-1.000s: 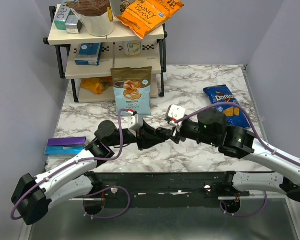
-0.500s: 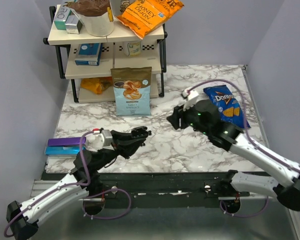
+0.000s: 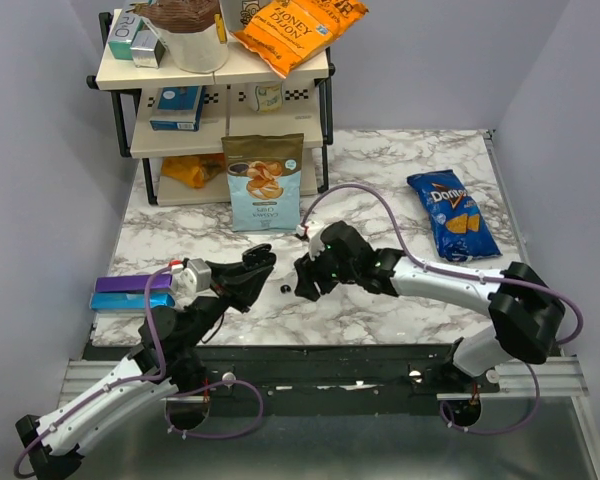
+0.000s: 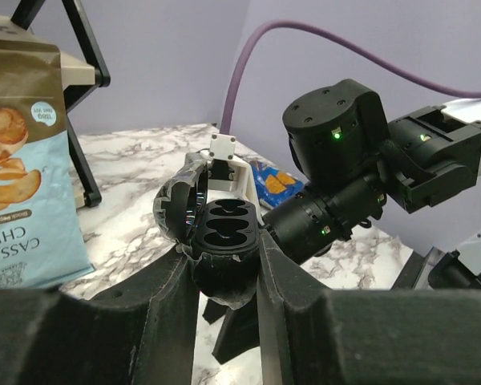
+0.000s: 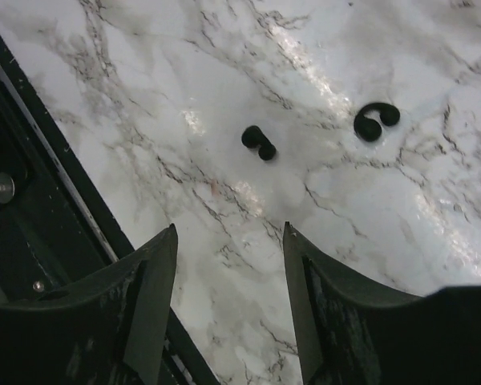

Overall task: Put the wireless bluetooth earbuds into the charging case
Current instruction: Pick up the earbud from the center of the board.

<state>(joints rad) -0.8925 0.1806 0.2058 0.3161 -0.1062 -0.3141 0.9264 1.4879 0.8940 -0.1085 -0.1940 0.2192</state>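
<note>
Top external showed the marble table [image 3: 380,165] filling most of the scene, with a shelf rack [image 3: 225,120] standing at its far left corner and loaded with snack packs. A cassava chips bag [image 3: 264,183] stood upright in front of the rack, and a blue Doritos bag [image 3: 449,212] lay flat towards the right edge, well apart from the arms. Both arms reached in over the near middle of the table, their tips facing each other. The left gripper [image 3: 258,262] was lifted off the surface, its fingers clamped on the black charging case [image 4: 220,233]. The left wrist view showed that case with its lid swung open and both moulded sockets bare. The right gripper [image 5: 229,233] hung low over the marble just beside it, pointing down, with its fingers spread apart and nothing between them. In the right wrist view the first earbud [image 5: 259,143] lay on the table just ahead of the gap between those fingers. The second earbud [image 5: 375,120] lay near it, off to the side, the two not touching. Neither bud was in the case.
</note>
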